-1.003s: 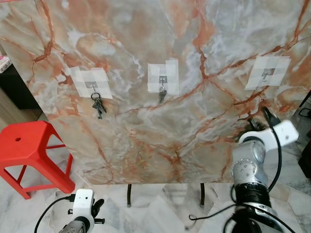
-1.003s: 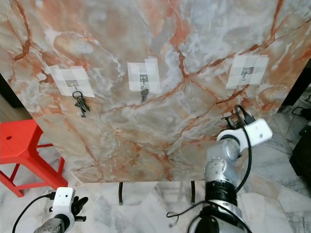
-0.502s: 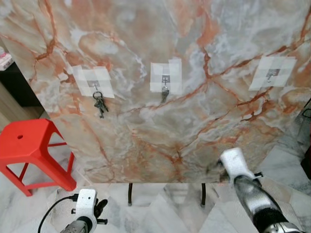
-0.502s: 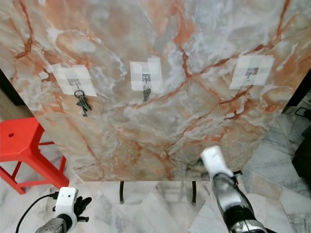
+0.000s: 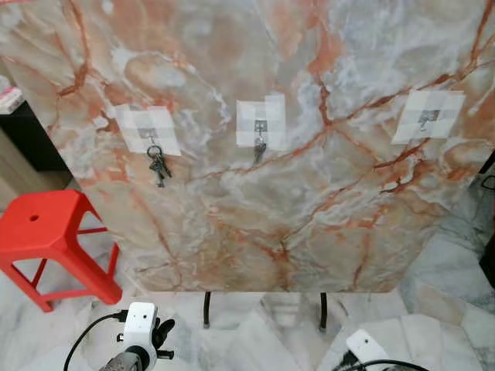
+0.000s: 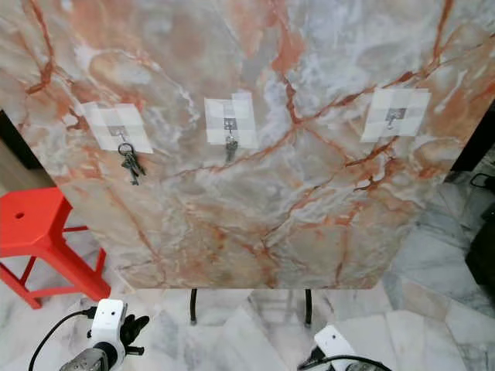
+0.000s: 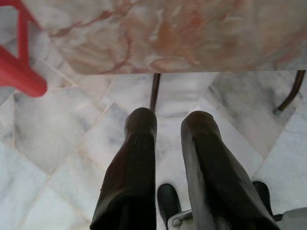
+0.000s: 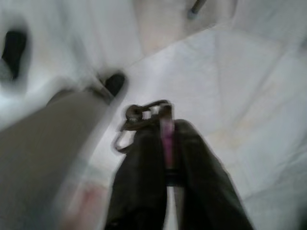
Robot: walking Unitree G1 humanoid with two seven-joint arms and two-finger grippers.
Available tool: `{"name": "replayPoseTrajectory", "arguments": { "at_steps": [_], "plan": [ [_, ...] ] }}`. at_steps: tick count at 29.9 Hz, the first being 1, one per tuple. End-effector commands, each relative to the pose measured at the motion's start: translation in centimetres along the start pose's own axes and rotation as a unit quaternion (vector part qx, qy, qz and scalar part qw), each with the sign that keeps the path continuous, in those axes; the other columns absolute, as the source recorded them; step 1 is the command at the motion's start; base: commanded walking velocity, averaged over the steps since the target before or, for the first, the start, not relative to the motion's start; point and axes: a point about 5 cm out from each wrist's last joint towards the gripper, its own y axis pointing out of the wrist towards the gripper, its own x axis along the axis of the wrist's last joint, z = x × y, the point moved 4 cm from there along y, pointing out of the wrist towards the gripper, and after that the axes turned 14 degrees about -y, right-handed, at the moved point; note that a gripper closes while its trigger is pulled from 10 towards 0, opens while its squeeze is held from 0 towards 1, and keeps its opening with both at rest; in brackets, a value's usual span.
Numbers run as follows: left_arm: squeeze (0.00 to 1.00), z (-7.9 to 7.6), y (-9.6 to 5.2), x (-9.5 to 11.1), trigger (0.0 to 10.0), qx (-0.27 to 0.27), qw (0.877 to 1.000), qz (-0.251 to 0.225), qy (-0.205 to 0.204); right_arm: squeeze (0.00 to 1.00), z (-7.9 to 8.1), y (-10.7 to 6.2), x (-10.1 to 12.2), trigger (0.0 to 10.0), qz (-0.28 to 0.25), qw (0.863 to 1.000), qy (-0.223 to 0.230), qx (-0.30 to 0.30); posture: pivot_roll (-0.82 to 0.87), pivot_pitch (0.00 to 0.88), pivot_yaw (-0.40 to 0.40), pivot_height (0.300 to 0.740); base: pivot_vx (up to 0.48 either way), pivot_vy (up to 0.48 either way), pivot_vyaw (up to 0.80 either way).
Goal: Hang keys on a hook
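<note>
Leftmost: red stool (image 5: 46,232). Left gripper (image 7: 168,143), low over floor, jaws slightly parted, empty. Marble board (image 5: 255,216): keys on left hook (image 5: 149,136) and middle hook (image 5: 261,127); right hook (image 5: 427,117) bare. Right gripper (image 8: 165,139), low, jaws clamping keys (image 8: 144,115).

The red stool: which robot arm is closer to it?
Left. The left gripper hangs low beside the red stool, just to its right. The right gripper, holding keys, hangs farther right, under the marble board.

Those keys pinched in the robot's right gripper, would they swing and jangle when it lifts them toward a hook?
Probably. The keys sit on a loose ring past the right gripper fingertips, so they likely dangle. Small metal, probably light yet slippery; only a thin edge looks pinched.
</note>
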Motion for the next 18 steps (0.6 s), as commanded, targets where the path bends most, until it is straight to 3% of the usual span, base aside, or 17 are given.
{"name": "replayPoseTrajectory", "arguments": {
  "at_steps": [1,2,3,6,7,8,11,16,17,18],
  "plan": [
    [0.0,0.8,-0.4,-0.7,10.0,0.01,1.0,0.017,0.006,0.0,-0.3,0.0,-2.2,10.0,0.026,0.989,0.14,-0.028,0.09,0.06,0.026,0.74,0.0,0.0,0.0],
    [0.0,0.9,-0.4,-0.6,10.0,0.011,1.0,0.015,0.007,0.0,0.1,0.1,-3.5,10.0,0.035,0.956,0.289,-0.045,0.09,0.06,0.027,0.74,0.0,0.0,0.0],
    [0.0,0.9,-0.4,-0.6,10.0,0.011,1.0,0.015,0.007,0.0,0.5,0.1,-3.8,10.0,0.037,0.928,0.368,-0.046,0.09,0.061,0.029,0.74,0.0,0.0,0.0],
    [0.0,1.0,-0.4,-0.5,10.0,0.011,1.0,0.014,0.008,0.0,1.4,0.3,-4.2,10.0,0.04,0.876,0.478,-0.039,0.09,0.063,0.036,0.74,0.0,0.0,0.0],
    [0.0,1.1,-0.4,-0.4,10.0,0.011,1.0,0.014,0.01,0.0,2.1,0.4,-4.1,10.0,0.038,0.85,0.524,-0.029,0.08,0.063,0.037,0.74,0.0,0.0,0.0],
    [0.0,1.1,-0.4,-0.4,10.0,0.01,1.0,0.015,0.011,0.0,2.4,0.4,-3.9,10.0,0.035,0.839,0.543,-0.022,0.08,0.063,0.039,0.74,0.0,0.0,0.0],
    [0.0,1.1,-0.3,-0.2,10.0,0.007,1.0,0.015,0.014,0.0,3.1,0.6,-2.9,10.0,0.02,0.823,0.567,-0.01,0.08,0.064,0.042,0.74,0.0,0.0,0.0],
    [0.0,1.0,-0.2,0.0,10.0,0.005,1.0,0.014,0.017,0.0,2.9,0.7,-1.4,10.0,-0.01,0.824,0.566,-0.005,0.09,0.062,0.041,0.74,0.0,0.0,0.0],
    [0.0,1.0,-0.2,0.1,10.0,0.007,1.0,0.012,0.02,0.0,0.7,0.3,1.3,10.0,-0.085,0.818,0.568,-0.027,0.09,0.062,0.041,0.74,0.0,0.0,0.0],
    [0.0,1.1,-0.2,0.1,10.0,0.008,1.0,0.012,0.021,0.0,-0.2,0.1,2.2,10.0,-0.11,0.811,0.573,-0.034,0.09,0.062,0.041,0.74,0.0,0.0,0.0]
  ]
}}
